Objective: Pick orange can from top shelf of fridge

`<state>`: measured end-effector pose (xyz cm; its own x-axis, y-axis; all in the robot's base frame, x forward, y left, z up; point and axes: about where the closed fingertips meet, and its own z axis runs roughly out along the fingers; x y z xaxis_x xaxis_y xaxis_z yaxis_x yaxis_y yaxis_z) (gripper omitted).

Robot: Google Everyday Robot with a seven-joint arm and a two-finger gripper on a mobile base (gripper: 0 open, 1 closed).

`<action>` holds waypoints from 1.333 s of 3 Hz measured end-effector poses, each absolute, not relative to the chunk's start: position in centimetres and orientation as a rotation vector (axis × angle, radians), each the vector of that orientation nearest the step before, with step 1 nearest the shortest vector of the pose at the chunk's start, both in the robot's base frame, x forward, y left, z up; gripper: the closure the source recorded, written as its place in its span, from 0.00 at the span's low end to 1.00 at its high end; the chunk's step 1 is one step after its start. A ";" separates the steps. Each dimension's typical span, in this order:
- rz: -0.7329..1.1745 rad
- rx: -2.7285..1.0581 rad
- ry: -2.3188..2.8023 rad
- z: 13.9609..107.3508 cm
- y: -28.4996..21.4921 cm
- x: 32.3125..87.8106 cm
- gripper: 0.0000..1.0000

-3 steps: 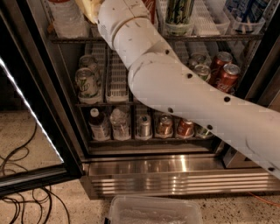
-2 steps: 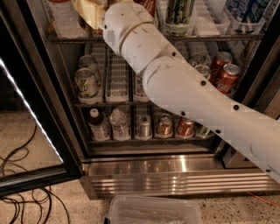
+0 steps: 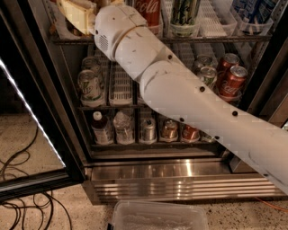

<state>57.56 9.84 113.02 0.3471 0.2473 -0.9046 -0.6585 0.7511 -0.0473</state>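
The smooth white plastic robot arm [image 3: 180, 94], made of thick rounded segments dotted with small dark screw holes and with a patch of fine vent holes on its end joint, ends in a blocky cream-yellow gripper [image 3: 77, 14] at the upper left.

The gripper [image 3: 80, 14] sits at the upper left of the top shelf [image 3: 216, 39], cut by the upper edge; whether it holds anything cannot be told; the orange can cannot be made out there; the red cola can [image 3: 148, 11] and the green can [image 3: 185, 11] lose their tops to the same edge; the arm [image 3: 180, 90] hides part of the middle shelf [image 3: 112, 107] and leaves at the right edge; the plastic tub [image 3: 157, 218] is cut off at the bottom.
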 end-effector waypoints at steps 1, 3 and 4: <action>0.645 -0.482 1.074 112.8 10.3 57.0 1.00; 0.791 -0.532 1.159 109.9 9.6 52.0 1.00; 0.834 -0.524 1.201 107.6 9.1 49.5 1.00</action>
<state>49.47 9.14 107.59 0.1296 0.2810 -0.9509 -0.7931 0.6050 0.0706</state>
